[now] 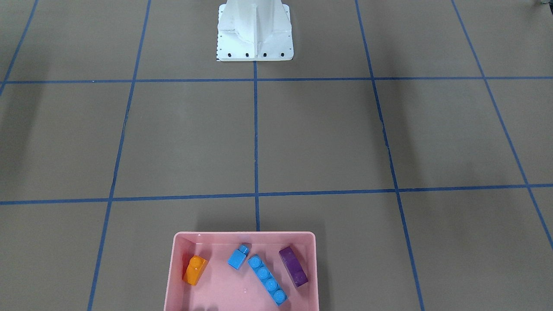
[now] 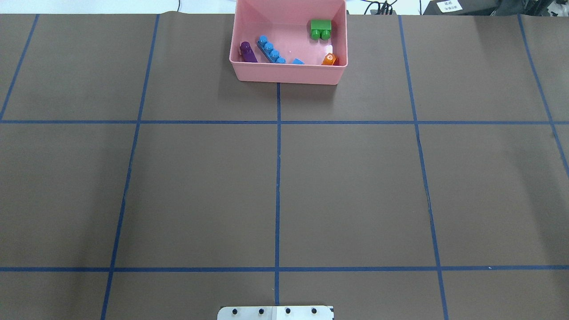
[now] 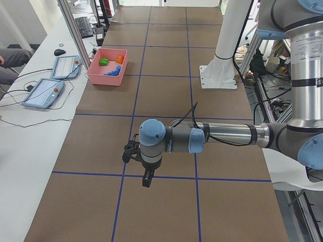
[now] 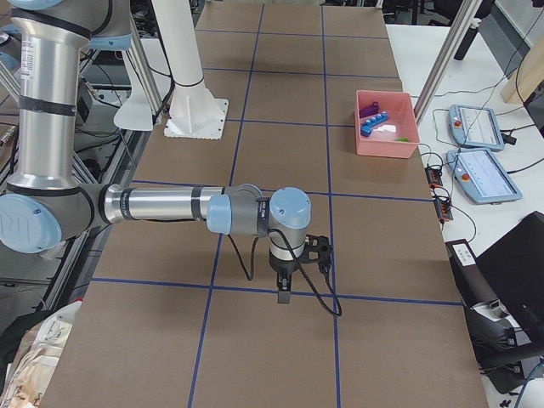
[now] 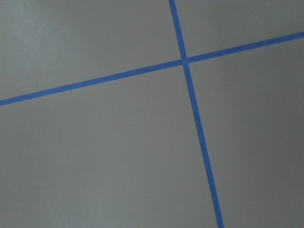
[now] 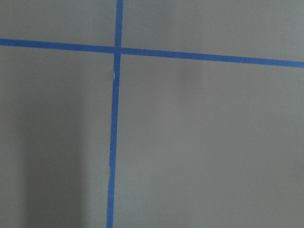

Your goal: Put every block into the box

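Note:
The pink box (image 1: 244, 236) stands at the table's far edge from the robot and also shows in the overhead view (image 2: 289, 74). In it lie the orange block (image 1: 195, 270), the small blue block (image 1: 238, 257), the long blue block (image 1: 268, 279) and the purple block (image 1: 293, 266). My left gripper (image 3: 146, 179) shows only in the exterior left view, hanging over bare table far from the box. My right gripper (image 4: 283, 293) shows only in the exterior right view, likewise far from the box. I cannot tell whether either is open or shut. Both wrist views show only brown table and blue tape.
A green brick (image 2: 321, 29) also lies in the box. The white robot base (image 1: 255, 32) stands at the robot's edge of the table. Two teach pendants (image 3: 45, 93) lie on the side bench beyond the box. Blue tape lines grid the brown table.

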Motion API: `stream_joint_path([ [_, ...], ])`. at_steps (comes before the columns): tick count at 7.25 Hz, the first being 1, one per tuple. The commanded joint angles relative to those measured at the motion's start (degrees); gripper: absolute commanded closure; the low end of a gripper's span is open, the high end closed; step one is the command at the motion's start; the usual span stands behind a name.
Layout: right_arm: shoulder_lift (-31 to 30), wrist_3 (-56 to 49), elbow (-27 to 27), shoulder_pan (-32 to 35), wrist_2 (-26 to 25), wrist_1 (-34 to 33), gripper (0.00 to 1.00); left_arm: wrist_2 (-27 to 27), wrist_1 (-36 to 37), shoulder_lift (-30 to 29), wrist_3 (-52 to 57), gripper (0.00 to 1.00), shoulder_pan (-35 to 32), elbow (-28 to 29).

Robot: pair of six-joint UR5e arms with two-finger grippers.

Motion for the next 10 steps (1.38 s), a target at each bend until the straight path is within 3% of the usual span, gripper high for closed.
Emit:
stream_joint_path([
  [1, 0.01, 0.00, -0.08, 0.00, 0.33, 0.00, 0.00, -0.01, -0.07, 0.00, 0.00, 0.00, 0.00, -0.08],
  [10, -0.52, 0.09, -0.26, 0.00, 1.13, -0.09, 0.00, -0.10, -0.07, -0.09, 0.00, 0.00, 0.18, 0.10],
])
